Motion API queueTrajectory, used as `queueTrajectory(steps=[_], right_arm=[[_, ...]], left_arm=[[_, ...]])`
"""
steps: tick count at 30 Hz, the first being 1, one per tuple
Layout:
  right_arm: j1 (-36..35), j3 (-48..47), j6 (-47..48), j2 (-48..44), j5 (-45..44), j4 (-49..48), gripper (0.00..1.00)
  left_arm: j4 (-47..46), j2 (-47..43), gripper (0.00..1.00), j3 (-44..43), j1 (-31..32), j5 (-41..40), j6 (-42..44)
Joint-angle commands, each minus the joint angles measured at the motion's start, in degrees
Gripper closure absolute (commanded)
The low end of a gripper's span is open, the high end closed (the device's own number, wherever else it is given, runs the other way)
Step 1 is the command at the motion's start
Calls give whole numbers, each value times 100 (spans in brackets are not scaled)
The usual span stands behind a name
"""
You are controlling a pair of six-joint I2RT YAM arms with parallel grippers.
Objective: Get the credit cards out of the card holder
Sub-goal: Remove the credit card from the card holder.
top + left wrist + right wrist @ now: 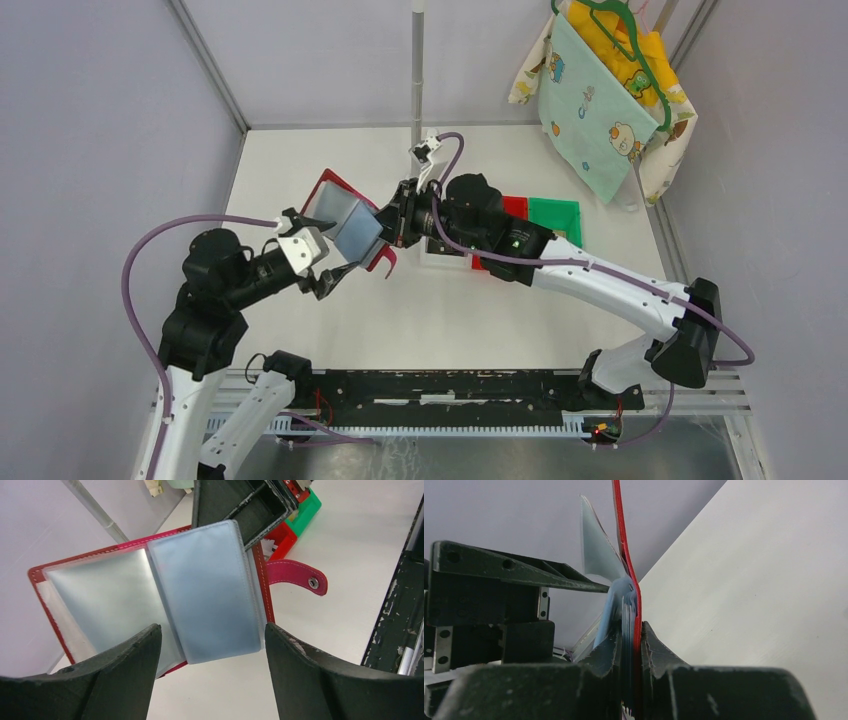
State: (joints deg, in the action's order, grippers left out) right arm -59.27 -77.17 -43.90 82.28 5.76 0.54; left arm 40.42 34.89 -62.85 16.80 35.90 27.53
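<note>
- Card holder (pixel 345 225) in the top view is lifted off the white table (pixel 450 320), opened out between the two arms, with its red cover to the rear and its grey-blue sleeves facing the camera.
- Right gripper (pixel 393 228) is clamped onto the holder's right edge.
- Left gripper (pixel 322 248) is spread wide, one finger by the holder's upper left and the other under its lower edge; whether either touches cannot be told.
- A red strap (pixel 383 262) hangs from the holder's lower right corner.
- A red bin (pixel 515 207) and a green bin (pixel 555 215) sit on the table behind the right arm.
- A printed cloth (pixel 600 110) with cartoon chicks hangs at the upper right; any writing on it is too small to read.
- From the left wrist, the card holder (pixel 100 595) fills the frame, and a plastic sleeve (pixel 210 590) is folded out over the spine.
- The sleeves are cloudy, so I cannot tell whether credit cards lie inside.
- The strap's metal snap (pixel 313 583) shows plainly.
- The left fingers (pixel 125 680) stand apart on either side of the sleeve's lower edge, not touching it.
- From the right wrist, the right gripper (pixel 631 640) pinches the holder edge-on, red cover (pixel 626 540) against one finger and the sleeves fanned beside it.
</note>
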Motion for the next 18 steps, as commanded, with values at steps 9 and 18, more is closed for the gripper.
queueTrajectory(steps=[9, 18], right_arm=[[-72, -592, -143, 286, 65, -417, 100], [-81, -416, -110, 172, 52, -447, 100]], left_arm=[[-644, -355, 22, 392, -1, -722, 763], [-606, -323, 22, 314, -2, -489, 683]])
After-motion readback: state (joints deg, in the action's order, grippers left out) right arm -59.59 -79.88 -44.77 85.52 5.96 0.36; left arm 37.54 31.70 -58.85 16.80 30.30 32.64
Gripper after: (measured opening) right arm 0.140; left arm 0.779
